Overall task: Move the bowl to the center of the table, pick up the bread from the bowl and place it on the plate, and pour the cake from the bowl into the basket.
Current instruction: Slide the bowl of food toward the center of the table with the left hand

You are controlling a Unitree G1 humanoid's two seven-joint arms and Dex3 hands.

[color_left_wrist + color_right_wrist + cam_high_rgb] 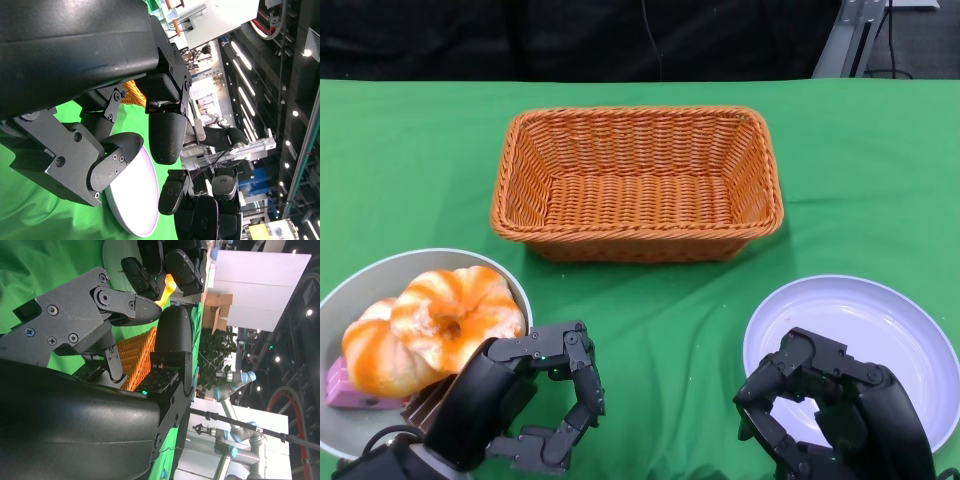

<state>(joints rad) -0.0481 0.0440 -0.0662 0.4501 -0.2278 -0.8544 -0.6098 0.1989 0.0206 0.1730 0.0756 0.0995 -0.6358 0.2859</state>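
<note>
Both hands empty at the near edge of the green table, with the bowl at the left and the plate at the right.

The grey bowl (360,275) sits at the near left, not at the centre; it holds two orange-and-white bread rolls (455,315) and a pink cake (345,385) at its near side. The left hand (525,405) hovers just right of the bowl, fingers curved and nearly closed, gripping nothing. The right hand (820,405) hangs over the near left edge of the white plate (895,325), fingers likewise curved, nearly closed and empty. The woven orange basket (638,185) stands farther back at the middle, nothing visible inside. The left wrist view shows the plate (135,200) beyond that hand's fingers (167,135).
</note>
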